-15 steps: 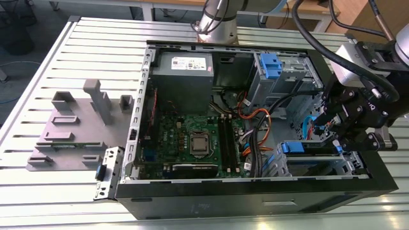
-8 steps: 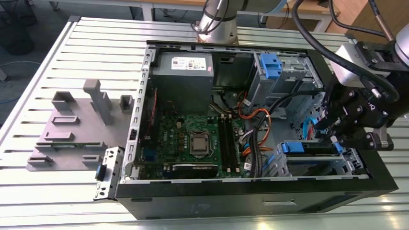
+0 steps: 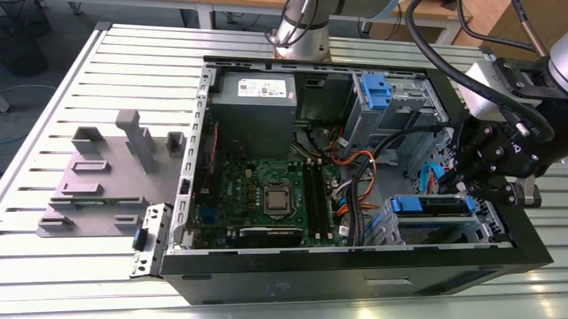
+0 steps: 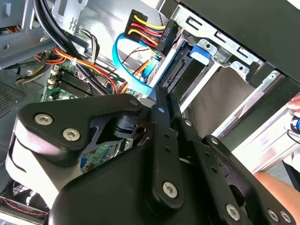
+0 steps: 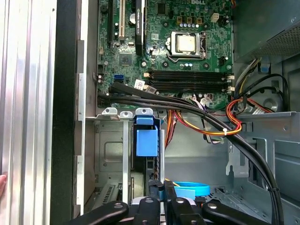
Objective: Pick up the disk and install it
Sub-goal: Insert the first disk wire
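The disk [image 3: 430, 205], in its blue carrier frame, lies in the lower drive bay of the open computer case [image 3: 355, 266], at the exterior view's right. My black gripper [image 3: 459, 188] hangs just over the disk's right end, inside the case. In the second wrist view the two fingers meet in one narrow bar, and the gripper [image 4: 162, 96] points at the connector end of the disk [image 4: 176, 72]. In the first wrist view the gripper [image 5: 161, 186] sits next to the blue carrier tab of the disk [image 5: 146, 140]. The fingers look shut with nothing between them.
Black, orange and blue cables [image 3: 355, 173] run across the case close to the gripper. A narrower blue bracket [image 3: 376, 90] sits in the upper bay. A grey slotted stand [image 3: 106, 173] is on the slatted table [image 3: 133, 60]. A person's hand [image 4: 276, 185] is outside the case.
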Robot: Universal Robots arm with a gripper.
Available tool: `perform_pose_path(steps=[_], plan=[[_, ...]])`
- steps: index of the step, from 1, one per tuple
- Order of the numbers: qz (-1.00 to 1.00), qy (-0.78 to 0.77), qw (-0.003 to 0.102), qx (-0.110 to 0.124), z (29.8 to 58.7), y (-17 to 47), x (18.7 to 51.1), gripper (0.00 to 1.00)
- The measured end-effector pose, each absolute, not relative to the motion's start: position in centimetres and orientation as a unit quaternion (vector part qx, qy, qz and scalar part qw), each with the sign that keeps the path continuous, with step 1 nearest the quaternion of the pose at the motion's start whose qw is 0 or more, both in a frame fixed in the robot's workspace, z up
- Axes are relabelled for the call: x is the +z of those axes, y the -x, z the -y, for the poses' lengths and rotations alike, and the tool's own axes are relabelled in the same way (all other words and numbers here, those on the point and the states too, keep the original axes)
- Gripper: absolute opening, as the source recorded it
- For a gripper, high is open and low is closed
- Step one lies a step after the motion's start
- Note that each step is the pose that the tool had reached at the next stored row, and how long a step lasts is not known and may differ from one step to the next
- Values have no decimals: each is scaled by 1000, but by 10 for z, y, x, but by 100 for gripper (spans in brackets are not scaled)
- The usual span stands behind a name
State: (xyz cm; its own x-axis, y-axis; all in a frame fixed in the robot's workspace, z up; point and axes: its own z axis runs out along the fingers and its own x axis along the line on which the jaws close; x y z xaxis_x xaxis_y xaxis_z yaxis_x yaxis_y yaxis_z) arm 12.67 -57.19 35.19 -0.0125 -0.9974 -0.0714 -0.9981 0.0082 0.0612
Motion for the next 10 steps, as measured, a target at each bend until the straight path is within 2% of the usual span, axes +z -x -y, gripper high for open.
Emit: perform_pose_path(steps=[10], plan=[[-710, 703, 5, 47, 572, -126, 352, 16]])
